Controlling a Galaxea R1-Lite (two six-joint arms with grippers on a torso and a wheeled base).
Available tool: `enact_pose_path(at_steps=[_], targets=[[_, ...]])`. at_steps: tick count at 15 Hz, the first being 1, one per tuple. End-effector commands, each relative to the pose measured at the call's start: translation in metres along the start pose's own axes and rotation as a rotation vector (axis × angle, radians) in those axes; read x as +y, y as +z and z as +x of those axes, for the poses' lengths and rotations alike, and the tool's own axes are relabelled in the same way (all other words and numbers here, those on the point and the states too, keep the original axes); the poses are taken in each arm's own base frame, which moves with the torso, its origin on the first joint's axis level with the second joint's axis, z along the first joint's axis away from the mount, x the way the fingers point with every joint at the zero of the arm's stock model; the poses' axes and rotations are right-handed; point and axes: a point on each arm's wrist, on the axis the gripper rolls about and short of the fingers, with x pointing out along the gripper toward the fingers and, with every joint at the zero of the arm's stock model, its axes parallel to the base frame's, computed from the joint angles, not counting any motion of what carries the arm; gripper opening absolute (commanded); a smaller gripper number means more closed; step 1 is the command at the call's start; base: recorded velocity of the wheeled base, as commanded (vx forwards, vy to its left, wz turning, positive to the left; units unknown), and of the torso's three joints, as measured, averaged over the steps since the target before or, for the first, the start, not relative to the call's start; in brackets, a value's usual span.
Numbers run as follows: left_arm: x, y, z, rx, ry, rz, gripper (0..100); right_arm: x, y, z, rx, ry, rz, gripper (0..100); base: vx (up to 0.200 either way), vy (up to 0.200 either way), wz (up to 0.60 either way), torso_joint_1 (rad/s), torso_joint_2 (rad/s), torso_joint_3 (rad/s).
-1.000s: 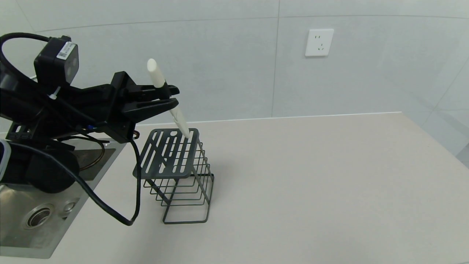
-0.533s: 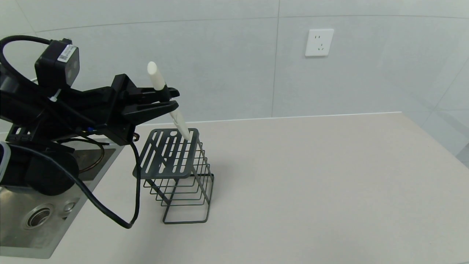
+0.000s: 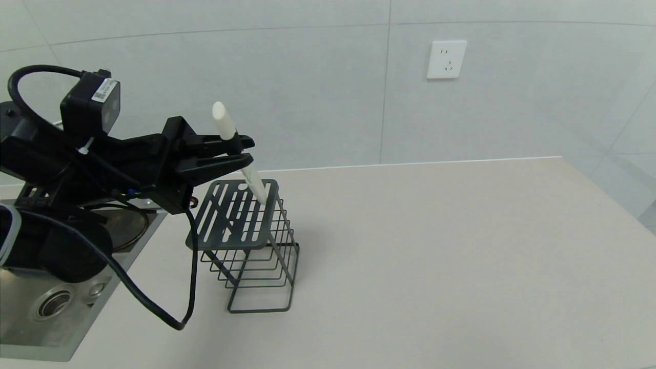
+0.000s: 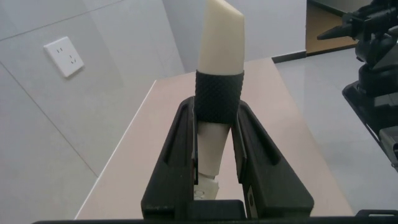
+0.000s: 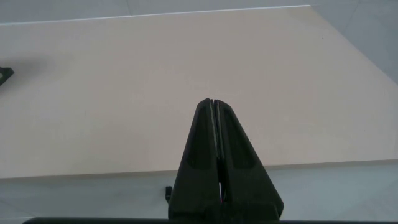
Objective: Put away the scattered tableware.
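My left gripper is shut on a cream-white utensil with a black textured band, held nearly upright over the dark wire rack. The utensil's lower end pokes into a slot at the far right corner of the rack's slotted top plate. In the left wrist view the utensil stands between my fingers, which clamp the black band. My right gripper is shut on nothing, hanging above the bare beige counter.
A steel sink with a drain lies at the left, below my left arm. A black cable loops down beside the rack. The beige counter stretches to the right, with a wall socket above it.
My left gripper has moved down and a little right with the utensil, whose lower end has sunk further into the rack's top plate.
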Motion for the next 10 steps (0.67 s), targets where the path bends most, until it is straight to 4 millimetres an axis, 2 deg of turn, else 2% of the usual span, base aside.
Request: enact_pose_path(at_steps=[1,10], targets=[[0.001,-0.005,0.0,0.002,0.002,-0.011,0,0.0,0.0,0.0,0.001,0.0,0.0,0,0.0,0.0,0.0,0.0,0.0,0.0],[0.006,-0.031,0.0,0.016,0.011,-0.048,0,0.0,0.0,0.0,0.001,0.0,-0.001,0,0.0,0.0,0.0,0.0,0.0,0.0]])
